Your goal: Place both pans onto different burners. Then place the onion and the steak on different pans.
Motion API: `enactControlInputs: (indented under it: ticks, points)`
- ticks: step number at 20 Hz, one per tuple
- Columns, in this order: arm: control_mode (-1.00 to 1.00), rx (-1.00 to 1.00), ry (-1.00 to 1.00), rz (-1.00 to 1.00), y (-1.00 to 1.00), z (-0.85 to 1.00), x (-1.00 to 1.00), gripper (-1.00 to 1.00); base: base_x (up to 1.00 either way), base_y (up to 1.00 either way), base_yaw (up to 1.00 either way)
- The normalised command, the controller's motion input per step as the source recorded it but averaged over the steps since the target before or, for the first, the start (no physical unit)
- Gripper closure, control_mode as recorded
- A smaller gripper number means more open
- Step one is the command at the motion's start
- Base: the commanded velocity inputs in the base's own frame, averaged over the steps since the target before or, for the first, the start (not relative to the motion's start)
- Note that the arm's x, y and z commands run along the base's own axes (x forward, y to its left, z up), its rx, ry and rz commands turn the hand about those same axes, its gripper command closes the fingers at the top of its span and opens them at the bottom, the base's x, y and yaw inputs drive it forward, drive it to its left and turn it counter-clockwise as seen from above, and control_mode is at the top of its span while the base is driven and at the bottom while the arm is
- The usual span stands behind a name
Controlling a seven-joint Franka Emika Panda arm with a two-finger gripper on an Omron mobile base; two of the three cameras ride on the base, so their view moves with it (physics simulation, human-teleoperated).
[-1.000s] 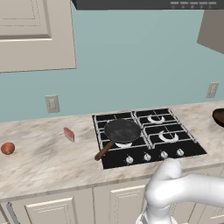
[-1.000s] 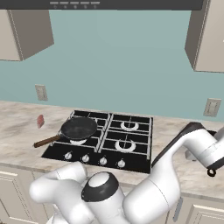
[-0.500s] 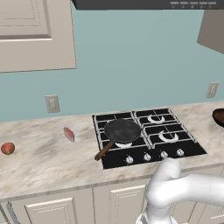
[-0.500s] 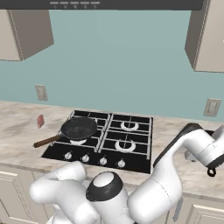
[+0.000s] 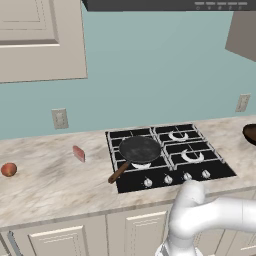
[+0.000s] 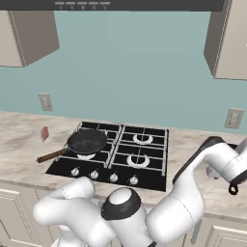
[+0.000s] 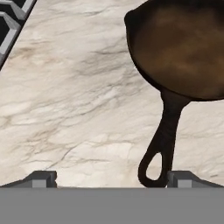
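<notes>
From the left base view, the black pan [image 5: 139, 149] sits on the front left burner of the cooktop [image 5: 200, 162], its wooden handle pointing toward the counter edge. The steak [image 5: 78, 153] lies on the counter [image 5: 45, 185] left of the cooktop, the onion [image 5: 8, 169] farther left. The reddish-brown pan [image 5: 250, 133] rests at the far right.

The right base view shows the black pan [image 6: 87, 141] and the steak [image 6: 45, 133].

In the hand view, the gripper [image 7: 112, 178] hangs wide open above the counter [image 7: 78, 100]. The reddish-brown pan [image 7: 183, 48] lies ahead to the right, its looped handle end just beside the right fingertip [image 7: 183, 178].
</notes>
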Motion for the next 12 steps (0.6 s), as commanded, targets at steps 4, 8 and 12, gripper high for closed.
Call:
enactControlInputs:
  ticks: [4, 8, 12]
  points:
    - [-1.0, 0.0, 0.02, 0.0, -0.11, -0.08, 0.12, -1.0, 0.0, 0.0, 0.0]
    - [-1.0, 0.0, 0.02, 0.0, -0.1, -0.1, 0.13, -1.0, 0.0, 0.0, 0.0]
    - [-1.0, 0.0, 0.02, 0.0, -0.09, -0.12, 0.13, -1.0, 0.0, 0.0, 0.0]
